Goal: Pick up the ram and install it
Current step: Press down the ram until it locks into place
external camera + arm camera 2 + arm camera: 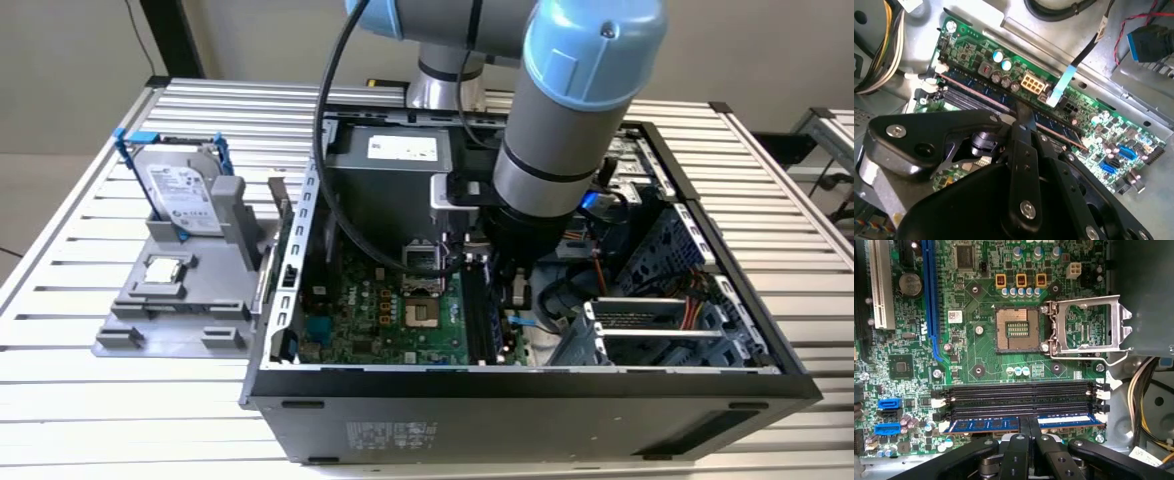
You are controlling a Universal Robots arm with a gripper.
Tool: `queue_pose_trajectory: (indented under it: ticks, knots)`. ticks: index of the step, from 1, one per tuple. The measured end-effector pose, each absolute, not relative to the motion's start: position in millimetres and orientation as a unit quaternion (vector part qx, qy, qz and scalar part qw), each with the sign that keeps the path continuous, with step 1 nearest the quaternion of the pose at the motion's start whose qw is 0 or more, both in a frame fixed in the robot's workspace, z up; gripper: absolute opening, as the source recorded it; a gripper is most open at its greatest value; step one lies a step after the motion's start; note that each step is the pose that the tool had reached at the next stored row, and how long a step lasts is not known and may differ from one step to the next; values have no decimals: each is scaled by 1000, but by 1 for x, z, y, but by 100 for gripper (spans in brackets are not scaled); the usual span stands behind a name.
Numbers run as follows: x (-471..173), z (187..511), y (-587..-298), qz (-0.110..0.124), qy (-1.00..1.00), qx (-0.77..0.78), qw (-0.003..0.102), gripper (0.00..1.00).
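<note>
In the first wrist view the gripper (1029, 432) stands nearest, its two black fingers (1020, 455) drawn close together and pinching the top edge of the ram (984, 424) near its middle. The ram (a long thin blue board with a white label) stands on edge in the slot closest to the gripper, level along its length, with a white latch (1097, 417) at one end. Just beyond it lie two bare black slots (1019, 397) with white clips (938, 402), running parallel. Farther across the green board (979, 352) sits the open CPU socket (1015, 330), its metal frame (1089, 327) swung up beside it.

In the second wrist view the same fingers (1024, 130) come down on the ram (1054, 131), which runs slantwise out from under them.

In the exterior view the arm (561, 130) reaches down into the open case (534, 385) on the slatted table (80, 260). Near the table's edge on the exterior view's left, a grey holder (174, 300) carries a drive (184, 200) and a square chip (164, 268).
</note>
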State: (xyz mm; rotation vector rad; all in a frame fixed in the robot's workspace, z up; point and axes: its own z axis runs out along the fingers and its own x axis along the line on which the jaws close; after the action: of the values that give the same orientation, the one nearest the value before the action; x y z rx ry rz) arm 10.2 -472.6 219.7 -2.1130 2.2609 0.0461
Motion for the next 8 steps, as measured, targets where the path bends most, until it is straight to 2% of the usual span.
queue_pose_trajectory:
  ticks: [8]
  knots:
    - [10, 252, -473, 15, 730, -683, 23, 0]
